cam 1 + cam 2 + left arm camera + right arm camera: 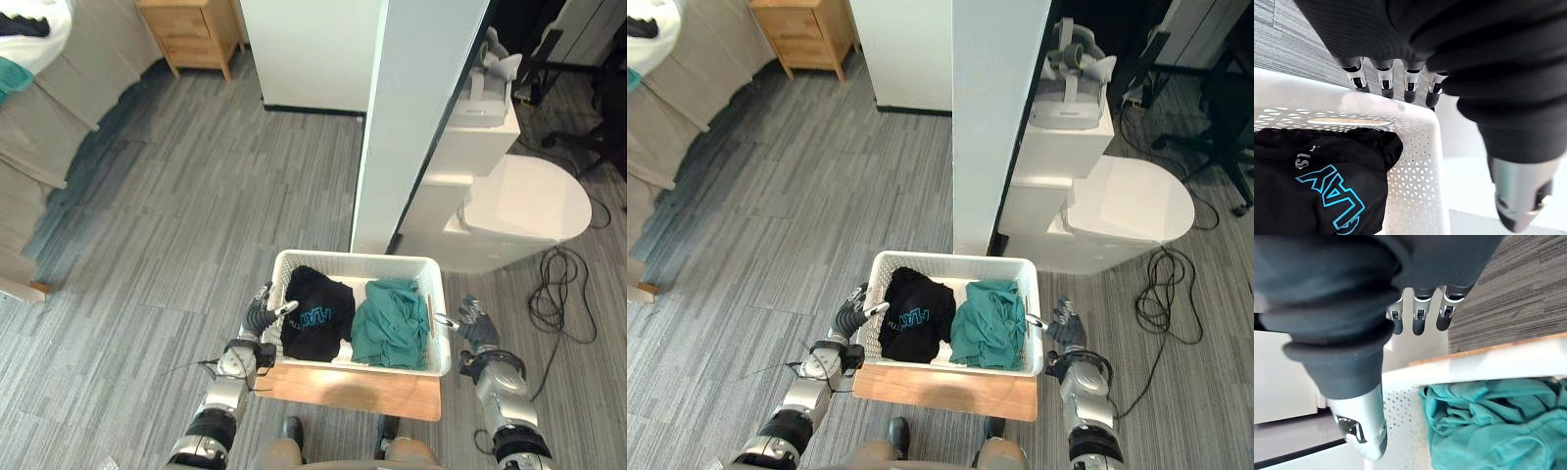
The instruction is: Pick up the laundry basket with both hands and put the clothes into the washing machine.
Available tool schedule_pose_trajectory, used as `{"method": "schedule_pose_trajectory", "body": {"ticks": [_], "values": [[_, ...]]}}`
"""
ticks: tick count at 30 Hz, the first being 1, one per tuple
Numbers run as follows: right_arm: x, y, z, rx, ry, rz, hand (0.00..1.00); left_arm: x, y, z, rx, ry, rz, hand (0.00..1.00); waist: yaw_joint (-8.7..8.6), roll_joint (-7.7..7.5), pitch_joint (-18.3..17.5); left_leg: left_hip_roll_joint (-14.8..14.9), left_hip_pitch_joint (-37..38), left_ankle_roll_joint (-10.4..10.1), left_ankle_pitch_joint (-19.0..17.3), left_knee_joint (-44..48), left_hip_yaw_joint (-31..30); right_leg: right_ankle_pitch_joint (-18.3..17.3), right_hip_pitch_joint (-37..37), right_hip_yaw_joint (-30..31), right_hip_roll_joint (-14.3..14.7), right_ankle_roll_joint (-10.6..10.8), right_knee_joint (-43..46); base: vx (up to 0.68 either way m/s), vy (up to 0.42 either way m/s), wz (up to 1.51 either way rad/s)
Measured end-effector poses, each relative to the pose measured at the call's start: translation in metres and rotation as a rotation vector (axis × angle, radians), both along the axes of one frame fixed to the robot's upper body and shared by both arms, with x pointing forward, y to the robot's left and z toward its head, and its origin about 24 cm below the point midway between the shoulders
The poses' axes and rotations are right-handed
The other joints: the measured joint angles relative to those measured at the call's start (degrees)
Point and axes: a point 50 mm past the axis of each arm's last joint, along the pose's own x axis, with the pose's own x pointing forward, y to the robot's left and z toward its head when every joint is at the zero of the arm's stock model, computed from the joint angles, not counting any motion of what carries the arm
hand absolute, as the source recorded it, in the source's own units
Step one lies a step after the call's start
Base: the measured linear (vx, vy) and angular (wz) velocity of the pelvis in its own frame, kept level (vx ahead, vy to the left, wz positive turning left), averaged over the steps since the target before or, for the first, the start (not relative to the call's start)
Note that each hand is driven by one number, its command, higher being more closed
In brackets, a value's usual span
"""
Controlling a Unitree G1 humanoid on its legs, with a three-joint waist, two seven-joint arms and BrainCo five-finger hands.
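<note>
So the white laundry basket [353,258] is parked on a low wooden bench [353,394], right in front of a white pillar [416,108], and it's not lifted off yet. Two pieces are piled inside: a black top [315,315] with blue print on the left half, a teal garment [390,323] on the right half. The left robot hand [261,315] is held just outside the basket's left wall, fingers [1382,81] straight and spread away from the thumb, nothing clamped. Same deal with the right robot hand [477,325] by the right wall: fingers [1420,320] straight, nothing gripped. A rounded white appliance [524,201] is seen beyond the pillar, on the right.
</note>
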Motion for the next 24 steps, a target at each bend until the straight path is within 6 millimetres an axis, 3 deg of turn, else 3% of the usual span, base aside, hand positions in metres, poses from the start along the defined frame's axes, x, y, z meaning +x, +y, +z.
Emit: {"method": "schedule_pose_trajectory", "body": {"ticks": [4,7,12,24], "values": [[0.023,0.007,0.005,-0.018,0.018,0.039,0.0,0.019,-0.007,0.007,0.046,-0.001,-0.041,0.0,-0.12,0.27,3.9,-1.1,-0.3,0.3,0.6,0.5,0.5,0.3,-1.2,0.6,-1.3,0.5,1.7,-0.03,0.035,-0.04],[0.043,0.004,0.018,-0.046,0.004,0.042,0.0,0.042,-0.013,0.025,0.064,-0.052,-0.056,0.0,-0.17,0.13,6.8,-1.6,-1.9,0.9,1.0,0.8,0.5,0.9,-3.2,0.7,-2.0,0.5,2.7,-0.08,0.034,-0.03],[0.065,0.009,0.033,-0.04,-0.022,0.055,0.0,0.062,-0.009,0.043,0.111,-0.079,-0.041,0.0,-0.34,-0.32,10.8,-1.7,-3.2,1.4,1.8,0.7,0.9,2.0,-4.8,1.0,-2.0,0.3,3.0,-0.1,-0.006,-0.04],[0.092,0.016,0.057,-0.079,-0.059,0.112,0.0,0.089,-0.001,0.076,0.284,-0.153,-0.042,0.0,-0.35,-0.7,13.3,-1.6,-6.5,2.0,4.3,-0.3,0.8,2.9,-9.1,2.0,-1.9,-0.7,3.8,-0.1,-0.019,-0.01]]}}
